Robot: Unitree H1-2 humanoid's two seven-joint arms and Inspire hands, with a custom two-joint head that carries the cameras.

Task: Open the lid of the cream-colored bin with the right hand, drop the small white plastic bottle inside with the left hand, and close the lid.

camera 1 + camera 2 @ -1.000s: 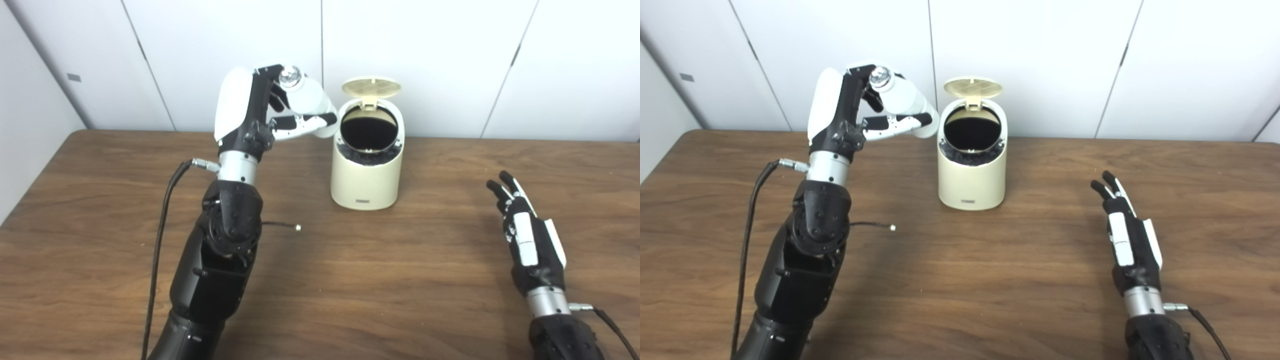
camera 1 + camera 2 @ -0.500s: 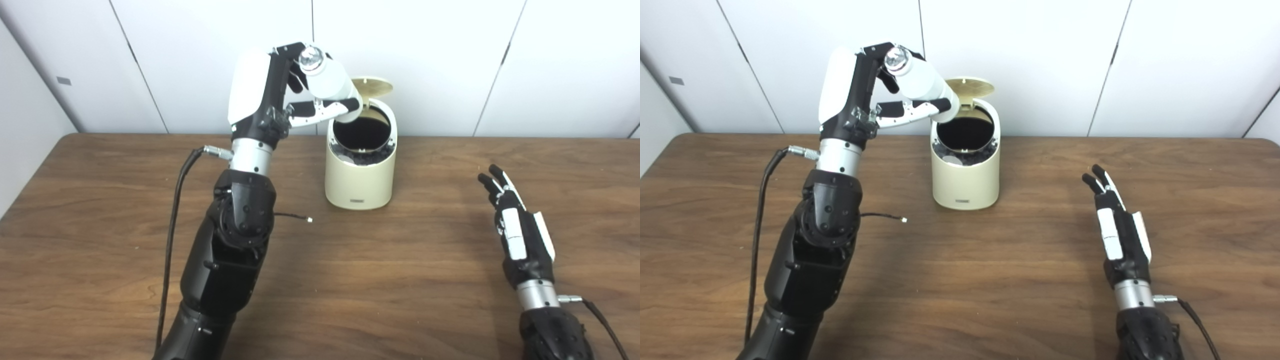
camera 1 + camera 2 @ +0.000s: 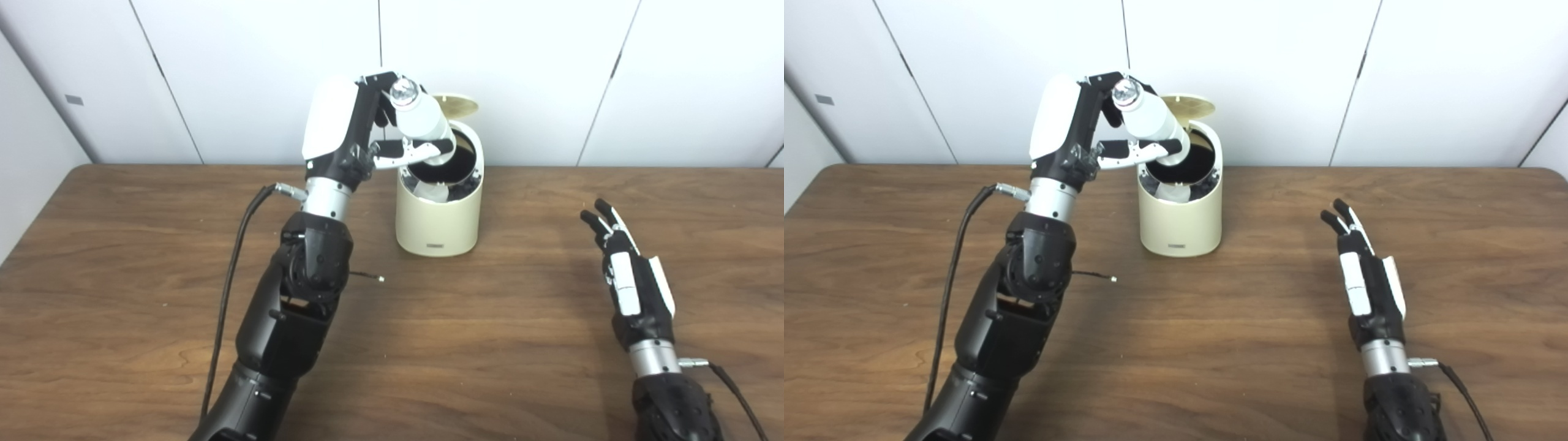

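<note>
A: Looking at the left eye view first. The left robot hand (image 3: 367, 138) was gripping the bottle (image 3: 422, 122), fingers wrapped round its body, cap end up toward the wrist side. The bottle's long axis ran on a slant, cap high and left, base low and right, and the base sat right over the mouth of the bin (image 3: 438, 214). The lid (image 3: 456, 105) stood up at the back, so the opening was clear.

B: Was the base inside the rim?

A: Couldn't tell from that view. It overlapped the dark opening, at or just above the rim. Something pale showed low inside the mouth; couldn't say what it was.

B: Right eye view?

A: Same picture. The bottle (image 3: 1151, 122) pointed down and to the right into the bin (image 3: 1181, 220), lid (image 3: 1194, 105) upright behind it. The right robot hand (image 3: 1366, 282) was held well apart from the bin, out above the counter (image 3: 1213, 343), fingers spread and holding nothing.

B: So the drop depends on what?

A: My read: on the base being over the opening, which it was. Letting go should send it down along that slant. The left robot hand was the nearer one; the right would need a long reach back to shut the lid.
</note>
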